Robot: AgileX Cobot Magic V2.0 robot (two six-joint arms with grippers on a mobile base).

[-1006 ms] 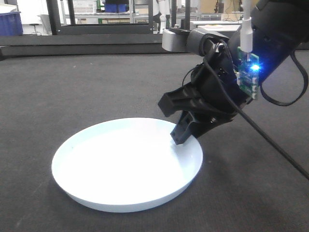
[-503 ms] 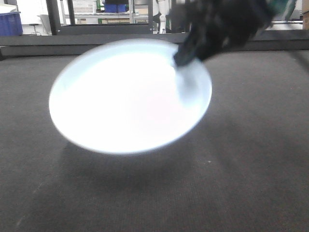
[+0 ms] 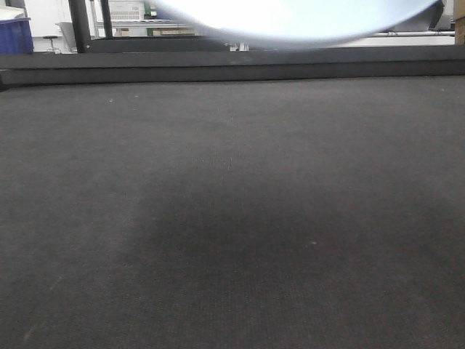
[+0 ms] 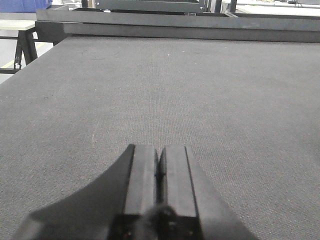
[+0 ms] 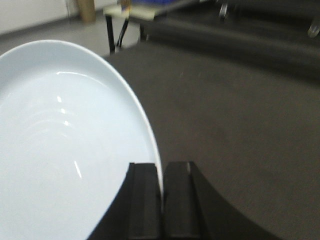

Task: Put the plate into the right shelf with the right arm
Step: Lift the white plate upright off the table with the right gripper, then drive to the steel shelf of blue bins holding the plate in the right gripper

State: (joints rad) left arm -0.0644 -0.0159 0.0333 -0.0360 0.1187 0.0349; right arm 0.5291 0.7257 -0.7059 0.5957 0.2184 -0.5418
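Observation:
The white plate [image 5: 65, 150] fills the left of the right wrist view, held off the table. My right gripper [image 5: 162, 172] is shut on the plate's rim, one finger inside the dish and one outside. In the front view only the plate's lower edge [image 3: 290, 22] shows, blurred, at the top of the frame; the right arm is out of that view. My left gripper [image 4: 159, 160] hovers low over the dark mat [image 4: 165, 90], shut, with nothing between its fingers. The right shelf is out of view.
A dark grey mat [image 3: 232, 218] covers the table, bounded by a raised dark rail [image 3: 232, 62] at its far edge. A blue bin [image 3: 14, 36] and black frame posts [image 3: 78, 25] stand beyond it. A table leg [image 5: 111, 32] and floor show past the mat's edge.
The plate has been lifted off the mat by the right gripper and has risen until only its lower edge stays in the front view. Its shadow on the mat has faded.

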